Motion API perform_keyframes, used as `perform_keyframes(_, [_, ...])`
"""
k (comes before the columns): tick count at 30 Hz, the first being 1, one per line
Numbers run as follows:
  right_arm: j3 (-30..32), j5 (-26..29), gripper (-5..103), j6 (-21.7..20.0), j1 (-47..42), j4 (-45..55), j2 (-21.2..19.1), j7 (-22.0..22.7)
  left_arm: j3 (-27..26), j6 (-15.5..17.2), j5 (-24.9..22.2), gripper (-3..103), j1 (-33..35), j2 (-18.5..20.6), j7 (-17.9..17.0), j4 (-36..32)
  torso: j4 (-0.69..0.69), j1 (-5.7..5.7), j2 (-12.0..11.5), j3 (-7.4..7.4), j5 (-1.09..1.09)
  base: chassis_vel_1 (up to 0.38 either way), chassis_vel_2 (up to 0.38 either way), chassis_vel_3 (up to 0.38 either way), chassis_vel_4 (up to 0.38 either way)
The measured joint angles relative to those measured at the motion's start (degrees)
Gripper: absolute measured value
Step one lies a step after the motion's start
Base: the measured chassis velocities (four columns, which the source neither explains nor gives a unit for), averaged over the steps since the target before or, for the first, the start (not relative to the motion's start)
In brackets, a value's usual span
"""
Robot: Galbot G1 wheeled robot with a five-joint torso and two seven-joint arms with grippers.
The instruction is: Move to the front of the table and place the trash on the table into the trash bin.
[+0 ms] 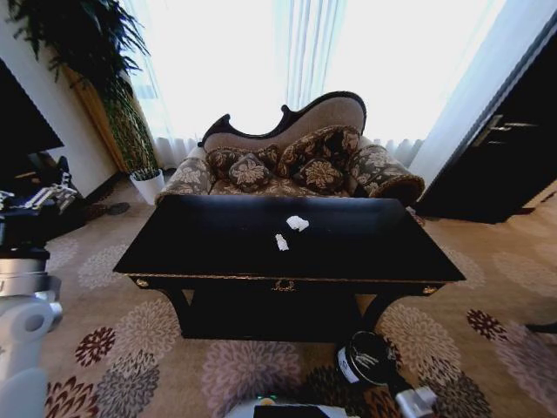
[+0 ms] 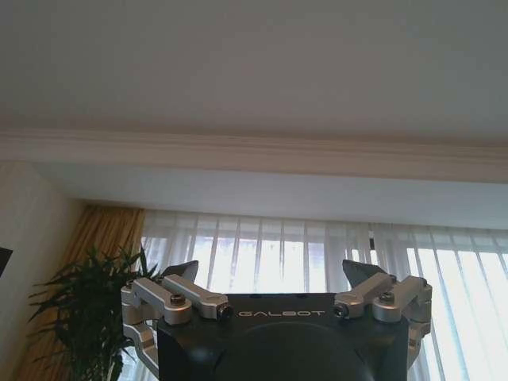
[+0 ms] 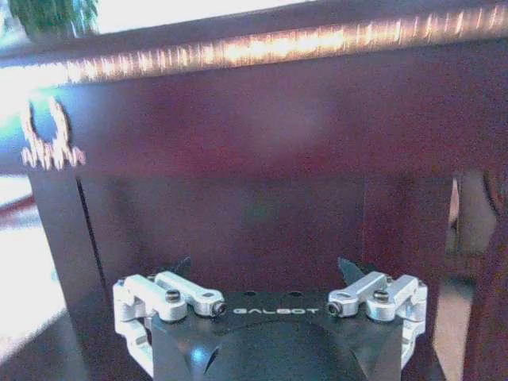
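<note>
The black table [image 1: 218, 252] with gold trim stands straight ahead in the head view. On its top lie the trash: a crumpled white paper wad [image 1: 298, 223] and a small white scrap [image 1: 281, 242] just in front of it. The dark round trash bin [image 1: 365, 357] with a white label stands on the carpet before the table's right front leg. My left gripper [image 2: 270, 274] is open, pointing up toward ceiling and curtains. My right gripper [image 3: 266, 270] is open and empty, low, facing the table's front apron [image 3: 278, 119].
A patterned sofa [image 1: 287, 161] stands behind the table. A white plant pot [image 1: 148, 185] and tall plant are at the back left, a dark door [image 1: 505, 139] at the right. My left arm [image 1: 22, 322] rises at the left edge. Flowered carpet surrounds the table.
</note>
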Motion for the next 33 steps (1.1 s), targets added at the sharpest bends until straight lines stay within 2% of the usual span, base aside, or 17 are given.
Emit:
perform_keyframes(2, [1.3,3.15,100,-0.31,-1.14,4.01,0.37,-0.49,-0.38,0.01,-0.16,100,0.3,0.0,-0.02,-0.09,0.01,0.0,0.0,0.0,-0.01,0.0,0.0,0.0,0.0])
perform_keyframes(9, [4.81,6.27,100,-0.08,-3.2,11.3,0.97,-2.28,-0.97,0.01,-0.82,100,0.59,0.07,-0.06,-0.64,0.01,0.01,0.0,0.0,0.0,0.0,0.0,0.0,0.0])
perform_keyframes(14, [6.39,8.49,100,-0.05,-4.38,15.81,1.74,-1.5,-1.04,0.24,-0.84,100,0.55,0.14,-0.38,-0.65,0.0,0.01,0.0,0.0,-0.01,0.0,0.0,0.0,0.0])
perform_keyframes(16, [6.45,10.17,100,-0.44,-4.35,17.94,1.52,4.17,-1.0,1.57,-0.04,100,0.49,-0.07,-1.66,-0.64,0.0,0.0,0.0,0.0,0.0,0.0,0.0,0.0,0.0])
perform_keyframes(18, [6.45,10.71,100,-0.85,-4.35,18.55,1.4,5.87,-0.97,2.08,0.32,100,0.49,-0.2,-2.12,-0.62,0.0,0.01,0.0,0.0,0.0,0.0,0.0,0.0,0.0])
perform_keyframes(21, [7.63,12.57,100,-3.22,-4.19,22.58,0.62,13.2,-0.92,5.38,1.25,100,0.72,-0.94,-4.68,-0.41,0.0,0.01,0.0,0.01,0.0,0.0,0.0,0.0,0.0])
perform_keyframes(24, [7.95,13.21,100,-4.33,-4.12,24.67,0.2,15.8,-1.07,6.41,1.06,100,0.76,-1.04,-5.54,-0.56,0.0,0.01,-0.01,0.01,0.0,0.0,0.0,0.0,0.0])
perform_keyframes(25, [7.93,13.94,100,-5.55,-3.83,27.21,-0.42,19.49,-1.21,7.27,0.84,100,0.77,-1.05,-6.2,-0.83,0.0,0.01,0.0,0.01,0.0,0.0,0.0,0.0,0.0])
perform_keyframes(26, [6.7,14.59,100,-7.14,-2.78,30.5,-1.48,27.39,-1.25,8.0,0.66,100,0.86,-1.04,-6.86,-1.24,-0.01,0.0,0.0,0.01,-0.01,0.0,0.0,0.0,0.0])
perform_keyframes(27, [5.43,15.39,100,-8.08,-1.85,32.56,-2.35,33.22,-1.22,8.17,0.48,100,0.97,-1.04,-7.03,-1.55,0.0,0.0,0.0,0.0,-0.01,0.0,0.0,0.0,0.0])
perform_keyframes(28, [4.74,16.52,100,-8.87,-1.24,34.04,-2.89,36.62,-1.18,8.29,0.3,100,1.08,-1.04,-7.15,-1.85,0.01,0.01,0.0,0.01,0.0,0.0,0.0,0.0,0.0])
perform_keyframes(29, [4.74,16.52,100,-8.87,-1.24,34.04,-2.89,36.62,-1.18,8.29,0.3,100,1.08,-1.04,-7.15,-1.85,0.01,0.01,0.0,0.01,0.0,0.0,0.0,0.0,0.0])
perform_keyframes(31, [4.09,21.38,100,-13.44,0.92,40.08,-4.57,44.07,-1.01,8.72,-0.61,100,1.51,-1.1,-7.39,-3.19,0.02,0.01,-0.01,0.01,-0.01,0.0,0.0,0.0,0.0])
perform_keyframes(33, [5.18,23.41,100,-16.58,1.96,44.56,-6.02,45.3,-0.94,8.9,-0.93,100,1.61,-1.17,-7.39,-3.94,0.01,0.02,-0.01,0.01,-0.01,0.0,0.0,0.0,0.0])
